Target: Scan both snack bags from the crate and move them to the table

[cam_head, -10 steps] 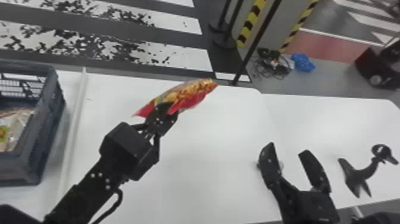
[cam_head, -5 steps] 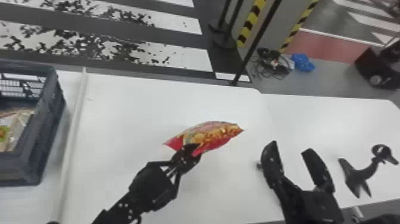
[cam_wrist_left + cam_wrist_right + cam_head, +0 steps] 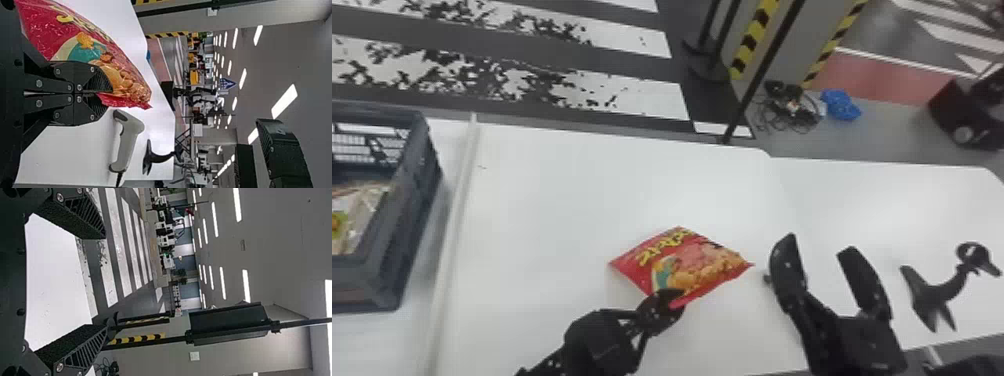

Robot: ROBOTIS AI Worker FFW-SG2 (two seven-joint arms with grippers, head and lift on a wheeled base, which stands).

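Pinching the red snack bag (image 3: 697,265) by its near edge, with the left fingers (image 3: 659,320) pressed together on the film, out over the table (image 3: 557,200). Not touching the tabletop but hanging above. Held just left of the right fingers (image 3: 784,275), with its long axis running roughly side to side and one corner aimed at them. Spread wide on the right, with nothing between. Next, probably, a reach for the scanner (image 3: 129,141), lying on the table between bag and black stand (image 3: 932,302) (more the right arm's side than the left's, by the look of it). Better to let go first, then bring scanner to bag. Over at far left, in the crate (image 3: 407,225), what looks like the other bag (image 3: 362,212), waiting for a turn.
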